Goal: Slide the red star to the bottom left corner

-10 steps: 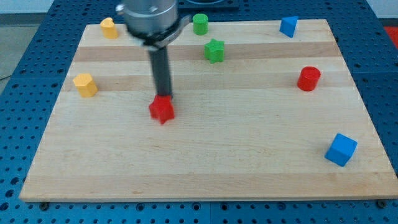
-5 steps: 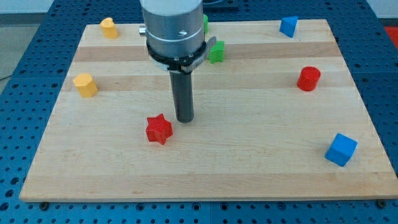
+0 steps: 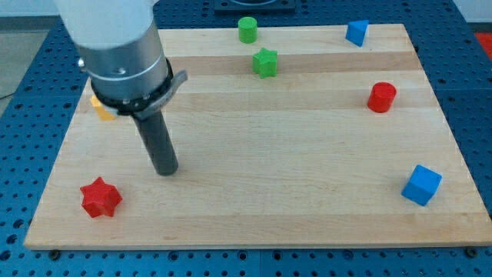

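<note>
The red star (image 3: 101, 198) lies flat on the wooden board (image 3: 292, 200) near its bottom left corner. My tip (image 3: 166, 171) rests on the board to the right of the star and a little above it, with a clear gap between them. The dark rod rises from the tip toward the view's upper left into the grey arm body.
A yellow block (image 3: 101, 110) at the left is mostly hidden behind the arm. A green cylinder (image 3: 247, 29) and a green star (image 3: 265, 62) sit at the top middle. A blue block (image 3: 356, 32), a red cylinder (image 3: 381, 97) and a blue cube (image 3: 421, 185) stand on the right.
The red star has slid from the board's middle left down to near the bottom left corner. My tip moved left and down after it and now stands apart from it.
</note>
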`<state>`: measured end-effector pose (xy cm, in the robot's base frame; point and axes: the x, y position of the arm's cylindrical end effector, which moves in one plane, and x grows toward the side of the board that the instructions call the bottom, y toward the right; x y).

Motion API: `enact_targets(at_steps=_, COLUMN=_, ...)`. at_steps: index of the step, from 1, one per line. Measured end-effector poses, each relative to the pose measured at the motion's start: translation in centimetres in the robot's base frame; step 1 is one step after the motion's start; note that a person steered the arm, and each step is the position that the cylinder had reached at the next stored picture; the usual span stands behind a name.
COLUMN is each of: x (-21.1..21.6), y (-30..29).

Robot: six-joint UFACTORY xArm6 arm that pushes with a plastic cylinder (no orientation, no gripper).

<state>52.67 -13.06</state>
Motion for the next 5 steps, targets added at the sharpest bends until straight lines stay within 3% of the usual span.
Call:
enact_targets(at_steps=1, x=2.8, y=-1.8)
enact_targets(at_steps=3, x=3.9, y=-8.0)
enact_targets(at_steps=4, x=3.4, y=-9.1)
enact_targets(at_steps=5, x=-1.2, y=-5.1)
